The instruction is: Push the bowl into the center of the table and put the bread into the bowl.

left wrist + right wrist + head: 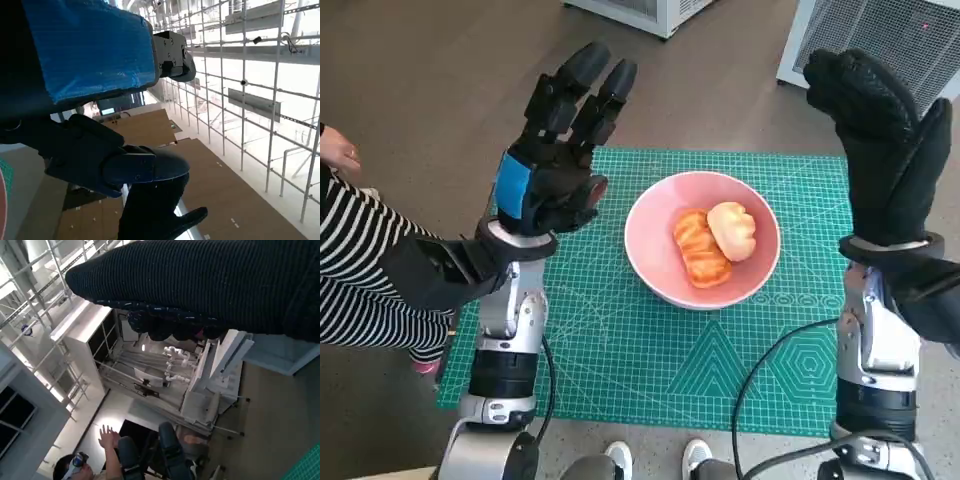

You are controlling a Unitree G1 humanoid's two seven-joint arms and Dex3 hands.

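The pink bowl (702, 240) is sitting mid-mat (620, 350), cradling both bread pieces (715, 243). The left hand (556, 150) at nine o'clock and right hand (887, 150) at three are hovering raised, fingers released, grasping nothing. A striped sleeve (355, 270) is intruding at eight o'clock.

Left hand (555, 160) raised, fingers extended and apart, empty. Right hand (885, 150) raised likewise, fingers extended, empty.

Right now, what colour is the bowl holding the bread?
Pink. The bowl shows best in the head view, sitting on the green mat.
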